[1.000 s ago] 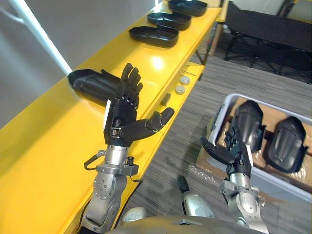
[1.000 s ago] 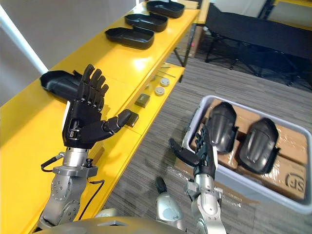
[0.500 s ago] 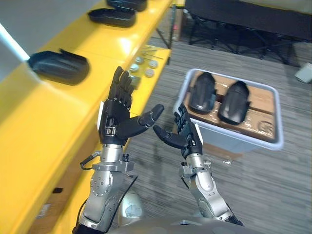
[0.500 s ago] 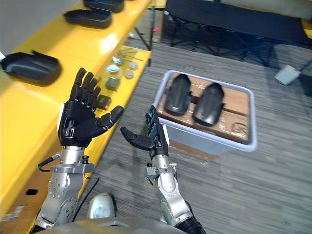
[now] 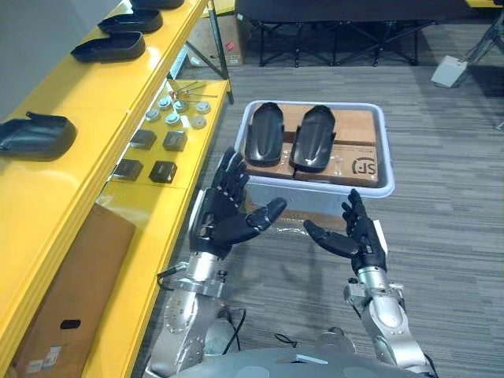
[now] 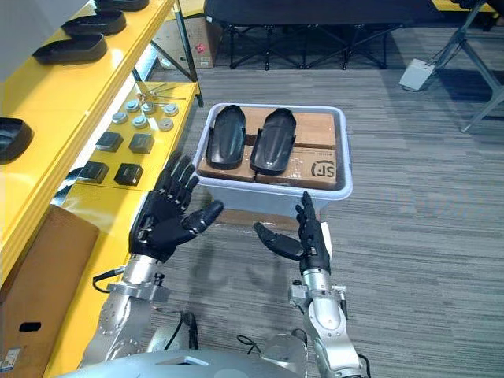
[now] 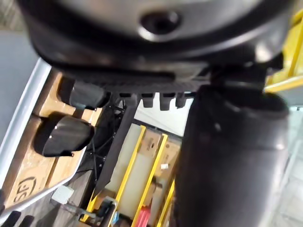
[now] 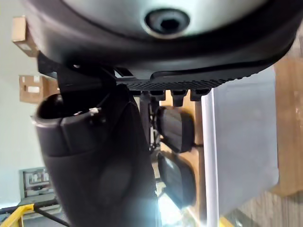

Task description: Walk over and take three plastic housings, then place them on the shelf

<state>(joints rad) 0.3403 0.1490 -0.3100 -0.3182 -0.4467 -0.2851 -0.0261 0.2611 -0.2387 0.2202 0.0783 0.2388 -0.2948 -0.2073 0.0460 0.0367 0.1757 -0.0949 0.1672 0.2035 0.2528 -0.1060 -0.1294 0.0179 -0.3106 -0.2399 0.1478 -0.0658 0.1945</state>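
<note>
A grey bin (image 5: 384, 169) stands on the floor ahead, lined with cardboard. Two black plastic housings lie in it side by side: one on the left (image 5: 264, 132), one on the right (image 5: 313, 138). Both also show in the left wrist view (image 7: 64, 135) and the right wrist view (image 8: 177, 177). My left hand (image 5: 228, 216) and right hand (image 5: 356, 236) are raised in front of the bin's near wall, both open and empty, palms facing each other. On the yellow shelf (image 5: 87, 102) at my left rest further housings, the nearest one (image 5: 35, 134) at the left edge, three more (image 5: 110, 47) further back.
The shelf's lower ledge (image 5: 193, 153) carries small round metal parts (image 5: 177, 110) and black blocks (image 5: 161, 171). A cardboard box (image 5: 71, 299) sits under the shelf. A black folding frame (image 5: 339, 31) stands behind the bin, and a white object (image 5: 453, 69) lies at the far right.
The whole view has swung from the shelf towards the bin, which now lies straight ahead. Both hands stay open and empty, now low in front of the bin.
</note>
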